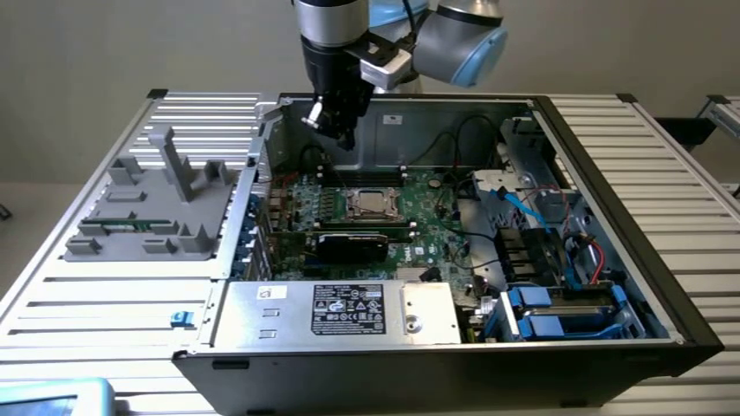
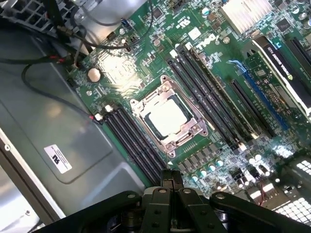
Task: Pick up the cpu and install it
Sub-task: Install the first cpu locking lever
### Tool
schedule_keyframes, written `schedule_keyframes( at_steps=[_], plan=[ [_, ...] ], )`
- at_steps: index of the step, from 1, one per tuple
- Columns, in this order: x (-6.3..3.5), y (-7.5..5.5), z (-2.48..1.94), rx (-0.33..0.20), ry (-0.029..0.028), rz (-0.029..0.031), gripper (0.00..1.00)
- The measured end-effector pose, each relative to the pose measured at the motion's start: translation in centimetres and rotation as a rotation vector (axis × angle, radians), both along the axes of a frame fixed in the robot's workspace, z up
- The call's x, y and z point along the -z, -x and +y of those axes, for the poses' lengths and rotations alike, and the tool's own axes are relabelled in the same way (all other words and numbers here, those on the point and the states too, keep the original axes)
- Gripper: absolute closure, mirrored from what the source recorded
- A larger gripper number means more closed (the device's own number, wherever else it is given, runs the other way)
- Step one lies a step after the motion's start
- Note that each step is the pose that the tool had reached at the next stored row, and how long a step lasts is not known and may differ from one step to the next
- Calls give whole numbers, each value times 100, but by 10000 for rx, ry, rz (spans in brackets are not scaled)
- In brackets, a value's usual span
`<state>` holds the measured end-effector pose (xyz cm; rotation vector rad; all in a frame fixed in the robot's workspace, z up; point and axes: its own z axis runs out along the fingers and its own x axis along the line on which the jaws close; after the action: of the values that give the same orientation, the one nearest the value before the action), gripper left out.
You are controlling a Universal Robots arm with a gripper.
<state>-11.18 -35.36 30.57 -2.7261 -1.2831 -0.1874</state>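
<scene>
Wrist view: cpu (image 2: 167, 118) in socket (image 2: 187, 109)

Soft, even light fills the exterior view, with the slatted table (image 1: 647, 173) bright at the exterior view's right and the inside of the computer case (image 1: 399, 139) in shade, while in the wrist view glare whitens the heat sink (image 2: 245, 12) and the cpu (image 2: 167, 116).

The cpu (image 2: 166, 118) lies in the socket (image 2: 192, 127), gripper (image 2: 171, 176) closed.

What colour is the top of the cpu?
Silvery-beige metal with a thin darker rim. The cpu shows best in the wrist view.
</scene>
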Motion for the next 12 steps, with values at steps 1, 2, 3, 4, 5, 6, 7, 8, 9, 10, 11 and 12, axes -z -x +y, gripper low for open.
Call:
schedule_keyframes(
  at_steps=[1, 2, 3, 4, 5, 6, 7, 8, 9, 10, 11, 12],
  plan=[
    [1, 0, 0, 169, -1, 0, 89],
    [2, 0, 0, 336, 0, 1, 89],
    [3, 0, 0, 507, 1, 1, 89],
    [4, 0, 0, 669, 1, 1, 89],
    [5, 0, 0, 833, 1, 1, 89],
    [7, 0, 0, 994, 0, 0, 89],
    [8, 0, 0, 1170, 0, 0, 89],
    [9, 0, 0, 1332, 0, 0, 89],
    [11, 0, 0, 1494, -1, 0, 89],
    [13, 0, 0, 1654, 0, 0, 89],
    [14, 0, 0, 1813, -1, 0, 89],
    [16, 0, 0, 1972, -1, 1, 89]
  ],
)
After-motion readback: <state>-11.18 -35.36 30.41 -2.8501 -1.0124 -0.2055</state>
